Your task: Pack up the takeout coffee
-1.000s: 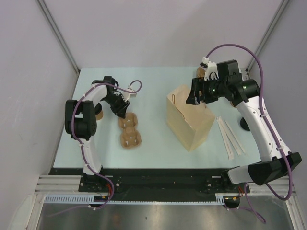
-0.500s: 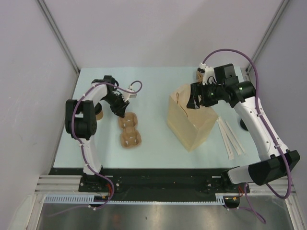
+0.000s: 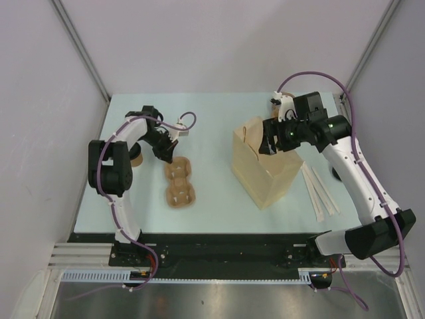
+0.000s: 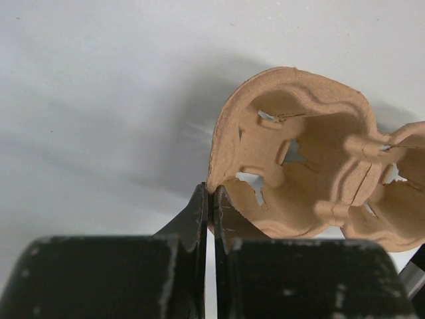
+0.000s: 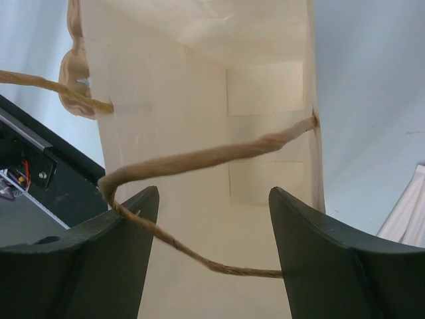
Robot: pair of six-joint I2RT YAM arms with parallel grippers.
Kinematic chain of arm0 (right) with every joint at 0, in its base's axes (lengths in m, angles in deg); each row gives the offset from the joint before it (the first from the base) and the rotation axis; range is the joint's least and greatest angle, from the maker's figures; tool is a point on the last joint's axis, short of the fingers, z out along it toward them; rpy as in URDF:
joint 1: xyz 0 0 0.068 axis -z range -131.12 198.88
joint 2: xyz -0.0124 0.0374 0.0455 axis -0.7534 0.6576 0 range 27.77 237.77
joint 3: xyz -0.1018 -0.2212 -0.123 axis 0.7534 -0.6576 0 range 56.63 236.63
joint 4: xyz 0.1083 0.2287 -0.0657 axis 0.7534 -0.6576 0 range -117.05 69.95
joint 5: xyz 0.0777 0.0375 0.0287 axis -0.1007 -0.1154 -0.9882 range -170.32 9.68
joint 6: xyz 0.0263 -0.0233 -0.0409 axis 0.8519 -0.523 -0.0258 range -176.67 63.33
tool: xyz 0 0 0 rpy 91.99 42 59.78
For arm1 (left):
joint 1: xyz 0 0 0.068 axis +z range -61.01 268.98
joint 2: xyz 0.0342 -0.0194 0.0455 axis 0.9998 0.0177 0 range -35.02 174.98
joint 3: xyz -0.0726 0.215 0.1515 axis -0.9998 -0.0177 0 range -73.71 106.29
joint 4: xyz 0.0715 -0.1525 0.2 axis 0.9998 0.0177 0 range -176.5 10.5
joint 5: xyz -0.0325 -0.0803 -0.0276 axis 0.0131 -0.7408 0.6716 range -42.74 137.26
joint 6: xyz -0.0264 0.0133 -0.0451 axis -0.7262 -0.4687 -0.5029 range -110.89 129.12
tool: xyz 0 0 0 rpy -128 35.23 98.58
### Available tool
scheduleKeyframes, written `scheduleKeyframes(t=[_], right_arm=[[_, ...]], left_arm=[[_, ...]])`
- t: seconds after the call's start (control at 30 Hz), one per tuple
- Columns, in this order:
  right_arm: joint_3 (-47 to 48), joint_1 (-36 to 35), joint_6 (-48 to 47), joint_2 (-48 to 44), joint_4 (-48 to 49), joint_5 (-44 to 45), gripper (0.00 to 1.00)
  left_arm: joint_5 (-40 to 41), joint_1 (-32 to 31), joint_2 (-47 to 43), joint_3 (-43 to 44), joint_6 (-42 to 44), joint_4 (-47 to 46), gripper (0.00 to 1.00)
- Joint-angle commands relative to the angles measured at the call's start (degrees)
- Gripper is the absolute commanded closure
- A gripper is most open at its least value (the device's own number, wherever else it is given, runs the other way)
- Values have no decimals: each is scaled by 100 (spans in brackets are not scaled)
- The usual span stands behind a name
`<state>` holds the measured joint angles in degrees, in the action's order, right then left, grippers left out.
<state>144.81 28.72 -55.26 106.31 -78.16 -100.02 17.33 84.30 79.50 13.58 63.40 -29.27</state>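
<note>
The right gripper (image 5: 209, 249) gapes wide and grips nothing, a twisted handle (image 5: 199, 158) looping loose across the gap. Over the last second it has come down to hang over the mouth of the paper bag (image 3: 262, 171), which I read as readying the bag rather than packing. The left gripper (image 4: 211, 199) is pinched shut on the rim of the pulp cup carrier (image 4: 312, 166), shown clearly only by its wrist view, while only the top view shows the takeout coffee (image 3: 137, 158), unheld on the table (image 3: 212, 119) and half hidden behind the left arm.
</note>
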Motion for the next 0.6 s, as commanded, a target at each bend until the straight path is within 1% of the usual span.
scheduleKeyframes(t=[0.0,0.07,0.2,0.27,0.3,0.33,0.43,0.47,0.57], right_arm=[[155,-23,-44,-401,177,-112,27],[383,-23,26,-497,186,-253,27],[709,47,105,-603,133,-218,35],[762,126,140,-603,54,-157,36],[771,144,166,-595,19,-104,39],[788,162,201,-595,-34,-60,39],[902,241,289,-621,-43,19,33],[998,241,290,-621,-25,71,25],[1131,223,220,-542,71,229,15]], left_arm=[[-399,12,-422,-133,-31,-28,100],[-469,21,-483,-168,-67,-37,100],[-636,47,-588,-133,-216,-80,100],[-707,64,-589,-10,-251,-19,100],[-785,56,-580,42,-295,77,100],[-847,73,-589,156,-313,138,100],[-1075,82,-694,367,-471,271,100],[-1120,91,-729,420,-515,341,100],[-1260,91,-896,614,-690,376,100]])
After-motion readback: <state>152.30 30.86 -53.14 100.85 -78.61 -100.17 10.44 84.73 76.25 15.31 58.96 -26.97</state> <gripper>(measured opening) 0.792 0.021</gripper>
